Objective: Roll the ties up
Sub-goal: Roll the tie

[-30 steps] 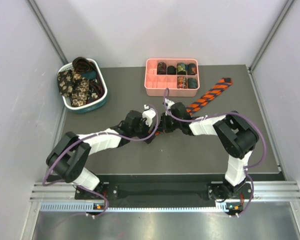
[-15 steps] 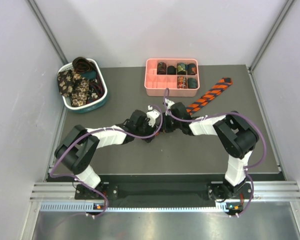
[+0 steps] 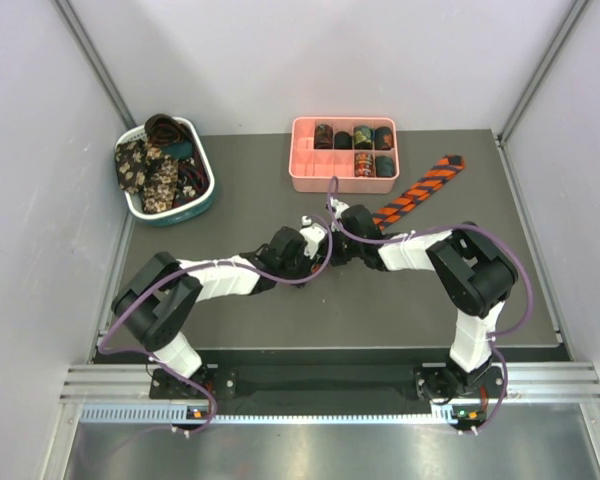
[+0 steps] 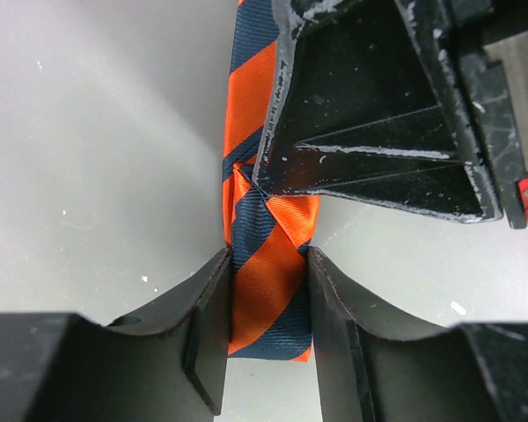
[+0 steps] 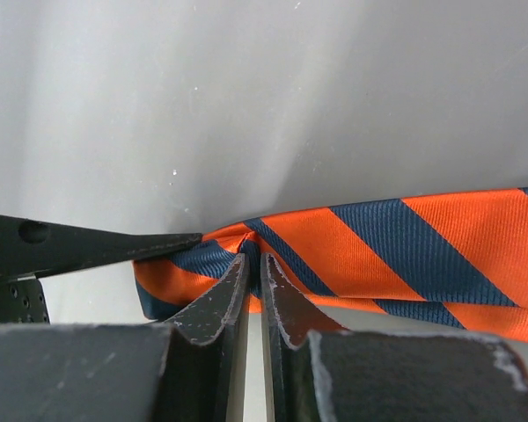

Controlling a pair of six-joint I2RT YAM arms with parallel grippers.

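Observation:
An orange and dark-blue striped tie [image 3: 420, 190] lies diagonally on the grey table, from the back right down to the middle. Its near end is folded over [image 4: 268, 299]. My left gripper [image 4: 268, 264] has both pads pressed against the edges of this folded end. My right gripper [image 5: 254, 264] is shut on a pinch of the same tie [image 5: 396, 255] just beside the fold. Both grippers meet at the table's middle, left gripper [image 3: 323, 243] and right gripper [image 3: 340, 248] nearly touching. The right gripper's fingers [image 4: 370, 132] loom over the tie in the left wrist view.
A pink compartment tray [image 3: 300, 165] at the back centre holds several rolled ties [image 3: 363, 137]. A white-and-teal basket [image 3: 208, 195] at the back left is heaped with loose floral and dark ties [image 3: 150, 170]. Walls close in on the left, right and back.
The left arm has reached right to the tie's folded end, and its jaws have closed in on it. The right gripper has stayed put, pinching the tie.

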